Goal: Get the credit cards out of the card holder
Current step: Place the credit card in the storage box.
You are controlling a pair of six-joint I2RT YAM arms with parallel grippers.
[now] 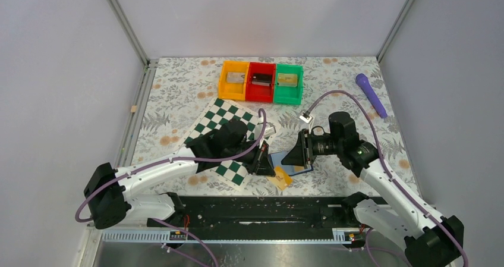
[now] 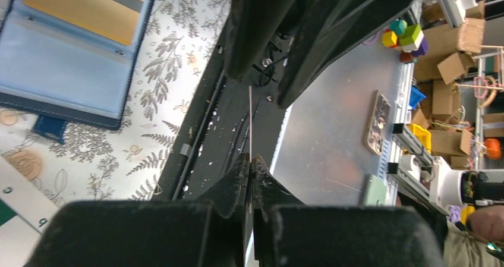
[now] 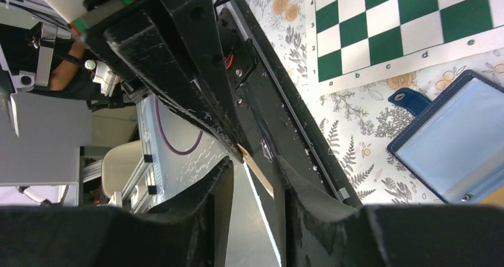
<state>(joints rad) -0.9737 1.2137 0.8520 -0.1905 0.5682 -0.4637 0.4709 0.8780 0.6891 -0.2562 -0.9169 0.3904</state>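
The card holder [image 1: 280, 160], a blue bifold wallet, lies open on the floral cloth between my two grippers. In the left wrist view the wallet [image 2: 71, 47] still holds a tan-gold credit card [image 2: 83, 5] in its upper pocket. My left gripper [image 2: 249, 159] is shut on another thin card [image 2: 250, 118], seen edge-on. My right gripper [image 3: 252, 166] is open, and that tan card [image 3: 257, 170] stands between its fingers. The wallet [image 3: 454, 145] lies below it. In the top view a tan card [image 1: 280, 181] shows just in front of the left gripper [image 1: 265, 166] and right gripper [image 1: 295, 155].
A green-and-white chessboard [image 1: 229, 121] lies under the left arm. Orange [image 1: 233, 79], red [image 1: 260, 81] and green [image 1: 288, 82] bins stand at the back. A purple object [image 1: 371, 94] lies at the back right. The black rail [image 1: 267, 210] runs along the front edge.
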